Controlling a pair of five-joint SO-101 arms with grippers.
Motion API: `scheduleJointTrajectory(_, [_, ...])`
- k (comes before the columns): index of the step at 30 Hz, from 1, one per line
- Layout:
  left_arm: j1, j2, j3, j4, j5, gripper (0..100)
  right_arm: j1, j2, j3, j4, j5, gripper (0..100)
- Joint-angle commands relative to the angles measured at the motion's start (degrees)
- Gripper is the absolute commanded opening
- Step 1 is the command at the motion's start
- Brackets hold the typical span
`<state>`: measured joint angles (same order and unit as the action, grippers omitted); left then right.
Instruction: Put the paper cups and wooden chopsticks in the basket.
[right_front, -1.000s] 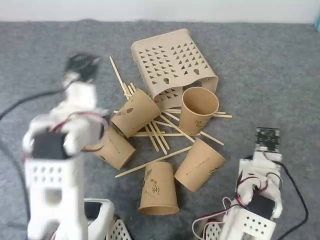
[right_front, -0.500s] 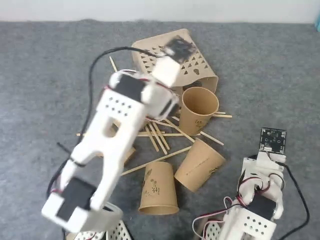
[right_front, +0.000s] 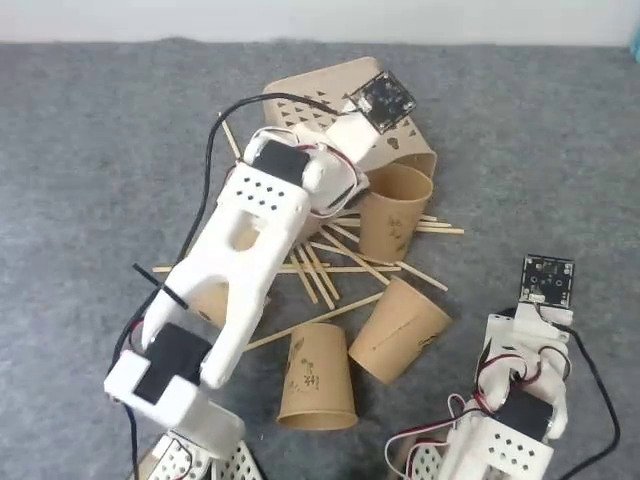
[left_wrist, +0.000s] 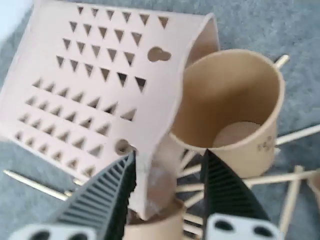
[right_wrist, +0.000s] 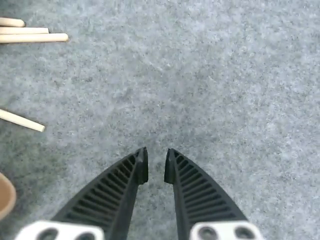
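Left gripper (left_wrist: 169, 156): jaws spread, straddling the rim at the basket's open mouth, with the rim of a paper cup (left_wrist: 152, 226) just below them. Right gripper (right_wrist: 156, 165): jaws almost pressed together with nothing between them, hanging over the grey carpet (right_wrist: 225, 75), well apart from the basket and on the far side of the cups from it.

Basket (right_front: 300, 95): tan plastic, tipped on its side with a wall of triangular holes facing up and its mouth turned toward the cups. Its inside is mostly hidden.

Upright paper cup (right_front: 395, 215): touching the basket's mouth edge, open end up, its bare inner floor visible in the left wrist view. It carries a small dark printed mark, too small to read.

Second paper cup (right_front: 398, 330): lying on its side, farther from the basket than the upright one. Third paper cup (right_front: 317, 375): lying on its side, farthest from the basket, with dark print that is also illegible.

Wooden chopsticks (right_front: 330, 270): scattered and crossed on the carpet just outside the basket's mouth, between and under the cups.
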<state>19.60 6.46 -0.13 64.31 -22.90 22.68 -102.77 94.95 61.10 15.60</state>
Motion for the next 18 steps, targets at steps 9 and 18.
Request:
scheduleJointTrajectory(9, [-1.0,-1.7,-2.5,0.7,-3.1,21,0.5,-0.7,-1.2,-1.2,-0.5,8.0])
scheduleJointTrajectory(18, [-5.1,-1.9,7.4,-15.1,-8.9,14,0.4,-0.7,-1.2,-1.2,-0.5,8.0])
